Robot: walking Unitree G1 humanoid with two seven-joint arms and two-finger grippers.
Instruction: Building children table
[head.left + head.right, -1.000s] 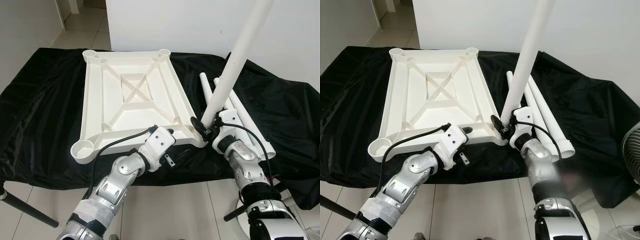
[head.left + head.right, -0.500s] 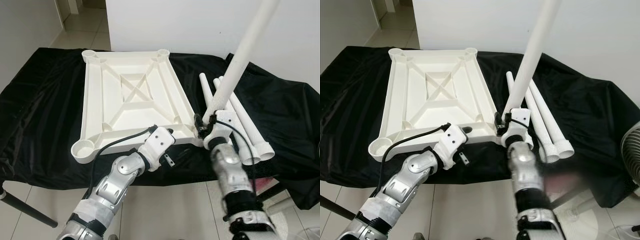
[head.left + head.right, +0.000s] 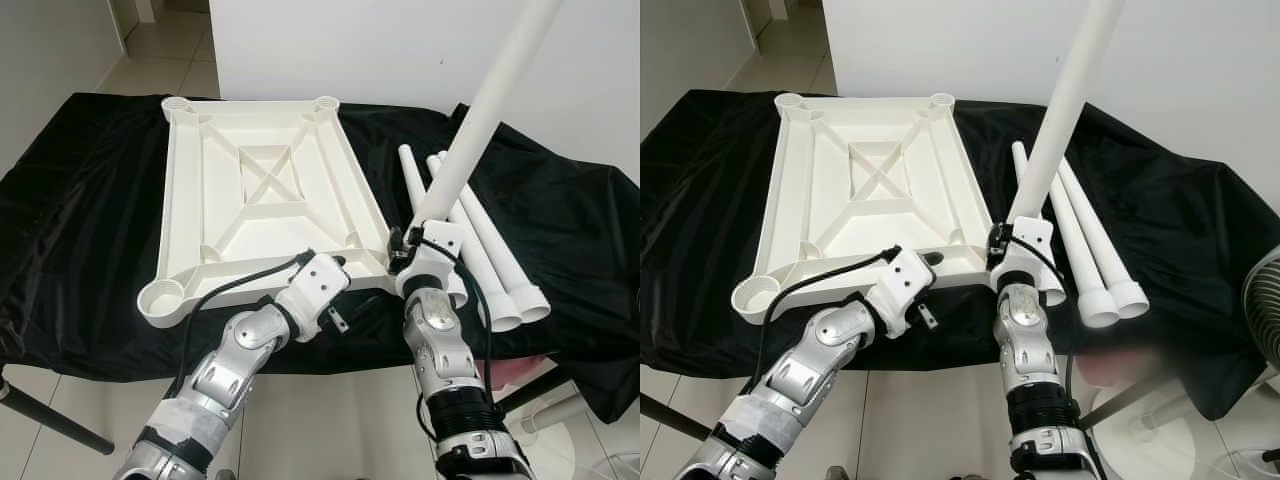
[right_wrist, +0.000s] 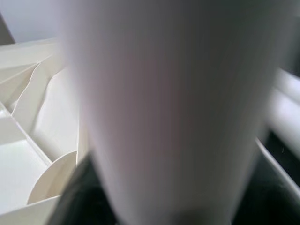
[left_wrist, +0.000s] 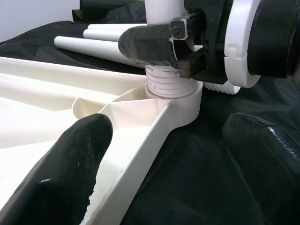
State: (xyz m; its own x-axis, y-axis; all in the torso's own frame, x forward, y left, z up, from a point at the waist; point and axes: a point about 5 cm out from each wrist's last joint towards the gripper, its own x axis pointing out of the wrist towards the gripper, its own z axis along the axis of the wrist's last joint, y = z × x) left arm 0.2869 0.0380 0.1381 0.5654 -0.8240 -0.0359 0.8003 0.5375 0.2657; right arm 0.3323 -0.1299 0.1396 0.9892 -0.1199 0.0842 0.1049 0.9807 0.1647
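Two silver, jointed metal arms rise from the bottom of the head views, segments ringed by black bands. The left arm (image 3: 235, 355) has pale tape wrapped near its lower end, and a black cable loops along it to a boxy white wrist housing. The right arm (image 3: 440, 345) carries a thinner black cable curling past its white wrist block. The left wrist view shows rounded, glossy black fingers (image 5: 65, 168); a small screw sits in the right gripper (image 5: 180, 40) tip.

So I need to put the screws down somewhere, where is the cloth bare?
Bare black cloth lies left of the tabletop, and right of the spare legs. The near right corner is crowded: right tool, upright leg, left tool.
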